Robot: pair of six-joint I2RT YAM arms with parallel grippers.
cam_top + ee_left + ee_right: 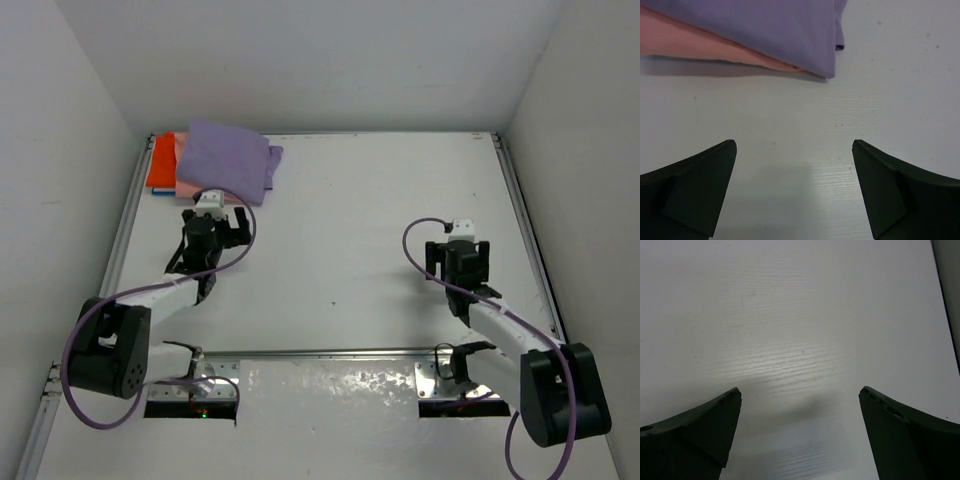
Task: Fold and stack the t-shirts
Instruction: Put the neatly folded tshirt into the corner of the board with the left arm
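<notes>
A stack of folded t-shirts lies at the table's far left corner: a purple shirt [226, 160] on top, a pink shirt [190, 185] under it, an orange shirt under that, a blue shirt at the bottom. In the left wrist view the purple shirt [765, 27] and pink shirt [700, 45] fill the top edge. My left gripper [213, 215] is open and empty, just in front of the stack; its jaws [794, 192] hang over bare table. My right gripper [461, 243] is open and empty at the right, over bare table [800, 435].
White walls enclose the table on three sides. A metal rail [524, 240] runs along the right edge, also in the right wrist view [947, 300]. Purple cables loop off both arms. The arm bases and a metal bar [320, 353] sit at the near edge.
</notes>
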